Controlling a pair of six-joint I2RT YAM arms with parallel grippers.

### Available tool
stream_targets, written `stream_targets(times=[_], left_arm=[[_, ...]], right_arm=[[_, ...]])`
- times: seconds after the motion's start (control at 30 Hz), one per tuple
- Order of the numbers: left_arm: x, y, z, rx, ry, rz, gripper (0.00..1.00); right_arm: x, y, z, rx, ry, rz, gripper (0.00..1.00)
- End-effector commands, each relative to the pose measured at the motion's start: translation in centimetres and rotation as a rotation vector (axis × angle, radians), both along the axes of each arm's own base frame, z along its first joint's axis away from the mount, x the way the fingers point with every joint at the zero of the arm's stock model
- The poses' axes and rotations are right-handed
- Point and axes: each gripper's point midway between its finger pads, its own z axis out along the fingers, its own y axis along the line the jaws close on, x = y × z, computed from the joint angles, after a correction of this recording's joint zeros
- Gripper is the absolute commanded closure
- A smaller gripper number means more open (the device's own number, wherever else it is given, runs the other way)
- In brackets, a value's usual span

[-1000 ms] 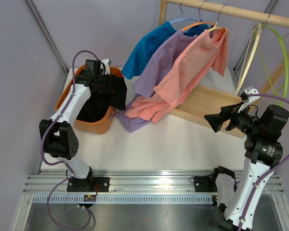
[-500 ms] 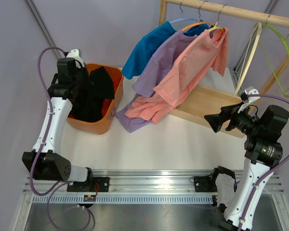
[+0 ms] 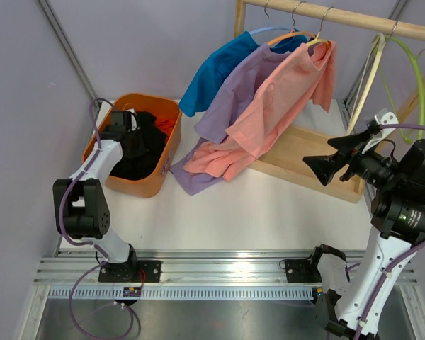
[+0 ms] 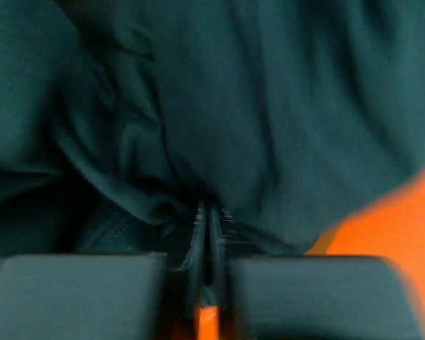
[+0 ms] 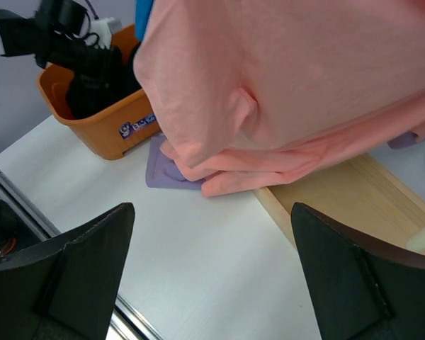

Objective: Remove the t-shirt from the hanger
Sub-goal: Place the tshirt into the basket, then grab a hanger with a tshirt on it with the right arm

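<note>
**Shirts on rail, left arm down in basket**

Pink t-shirt (image 3: 283, 99) hangs on its hanger (image 3: 317, 40) from the wooden rail (image 3: 347, 19), frontmost of three. Behind it we see a purple t-shirt (image 3: 227, 92) and a blue t-shirt (image 3: 212, 71), both hung from the same rail. Pink hem bunches low, draping over the edge of the wooden base (image 3: 308, 152). Purple hem lies on the table (image 3: 255, 212) beside it.

Right gripper (image 3: 324, 161) hovers over the base w/ jaws spread wide and nothing btwn them. It points at the pink shirt's lower half and is apart from it. Wrist cam confirms the gap.

Left gripper (image 3: 125, 132) is down in the orange basket (image 3: 145, 185), on a black garment (image 3: 147, 145). Its fingers (image 4: 197, 234) are all but closed, dark cloth bunched right at the tips. We can't tell whether any cloth is pinched.

Green hanger (image 3: 413, 71) and cream hanger (image 3: 365, 85) hang at the rail's right end.
</note>
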Motion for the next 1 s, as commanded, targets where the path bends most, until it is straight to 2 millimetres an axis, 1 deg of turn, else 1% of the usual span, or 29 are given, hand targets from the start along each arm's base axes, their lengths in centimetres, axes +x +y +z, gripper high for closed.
stream_targets(times=[0.0, 0.03, 0.07, 0.1, 0.13, 0.17, 0.2, 0.23, 0.3, 0.33, 0.4, 0.43, 0.47, 0.5, 0.53, 0.57, 0.6, 0.63, 0.67, 0.7, 0.73, 0.77, 0.8, 0.83, 0.9, 0.97], left_arm=[[0.9, -2.4, 2.8, -0.113, -0.112, -0.076, 0.76], [0.6, -3.0, 3.1, -0.142, -0.117, -0.099, 0.62], [0.5, -3.2, 3.7, -0.157, -0.131, -0.103, 0.49], [0.1, -3.4, 5.8, -0.167, -0.185, -0.114, 0.29], [-0.1, -3.9, 6.9, -0.185, -0.216, -0.139, 0.22], [-0.5, -4.0, 8.2, -0.184, -0.253, -0.156, 0.17], [-1.2, -4.1, 10.5, -0.182, -0.313, -0.165, 0.08], [-1.6, -4.0, 11.8, -0.176, -0.349, -0.165, 0.01], [-2.4, -3.9, 13.6, -0.164, -0.4, -0.166, 0.01], [-3.2, -3.9, 15.1, -0.161, -0.444, -0.174, 0.01], [-4.1, -4.0, 15.7, -0.166, -0.464, -0.18, 0.01], [-4.5, -4.1, 15.8, -0.17, -0.471, -0.183, 0.01], [-5.2, -4.1, 16.5, -0.172, -0.493, -0.183, 0.01], [-5.7, -4.2, 16.2, -0.177, -0.491, -0.184, 0.01], [-6.1, -4.2, 16.3, -0.179, -0.497, -0.182, 0.01], [-6.8, -4.3, 17.0, -0.182, -0.526, -0.181, 0.01], [-7.2, -4.2, 16.6, -0.183, -0.525, -0.178, 0.01], [-7.6, -4.2, 16.8, -0.183, -0.535, -0.176, 0.01], [-7.9, -4.2, 17.0, -0.185, -0.543, -0.172, 0.01], [-8.6, -4.2, 17.2, -0.186, -0.558, -0.172, 0.01], [-8.9, -4.2, 17.3, -0.189, -0.562, -0.172, 0.01], [-9.2, -4.2, 17.2, -0.195, -0.563, -0.164, 0.01], [-9.6, -4.3, 17.6, -0.199, -0.577, -0.166, 0.01], [-9.9, -4.3, 17.2, -0.205, -0.573, -0.166, 0.01], [-10.3, -4.4, 17.4, -0.216, -0.585, -0.163, 0.01], [-10.5, -4.4, 17.0, -0.22, -0.578, -0.155, 0.01]], right_arm=[[-0.6, 1.6, 3.6, 0.049, -0.055, 0.124, 0.01], [-0.3, 1.7, 4.1, 0.108, -0.014, 0.14, 0.0], [-0.6, 2.2, 5.1, 0.134, -0.012, 0.18, 0.01], [-0.3, 2.2, 6.2, 0.131, -0.048, 0.202, 0.0], [0.1, 2.3, 6.8, 0.206, 0.009, 0.208, 0.01], [0.1, 2.3, 7.6, 0.222, 0.008, 0.226, 0.0], [0.4, 2.3, 9.0, 0.251, 0.0, 0.233, 0.01], [1.7, 1.8, 9.3, 0.283, 0.025, 0.226, 0.01], [2.9, 1.3, 11.2, 0.332, 0.03, 0.198, 0.04], [4.4, 0.6, 12.0, 0.353, 0.037, 0.176, 0.05], [6.4, 0.0, 12.8, 0.396, 0.045, 0.127, 0.08], [8.3, -0.5, 12.6, 0.422, 0.073, 0.104, 0.09], [9.2, -0.9, 14.1, 0.427, 0.03, 0.042, 0.1], [9.9, -0.2, 13.7, 0.436, 0.066, 0.038, 0.1], [11.9, -0.4, 13.1, 0.459, 0.103, 0.017, 0.11], [12.7, -0.7, 13.9, 0.478, 0.086, -0.025, 0.11], [13.4, 0.0, 14.2, 0.515, 0.101, -0.014, 0.11], [14.8, 0.0, 14.0, 0.543, 0.119, -0.03, 0.1], [15.9, -0.5, 14.4, 0.578, 0.103, -0.086, 0.1], [16.7, -0.6, 14.4, 0.613, 0.119, -0.12, 0.1], [18.4, -1.3, 14.9, 0.653, 0.105, -0.219, 0.1], [19.1, -1.9, 14.2, 0.688, 0.149, -0.292, 0.11], [19.7, -2.3, 14.1, 0.728, 0.168, -0.339, 0.1], [20.5, -2.7, 14.2, 0.75, 0.164, -0.379, 0.1], [21.0, -2.6, 14.4, 0.801, 0.181, -0.383, 0.11], [21.9, -2.2, 13.9, 0.82, 0.209, -0.392, 0.15]])
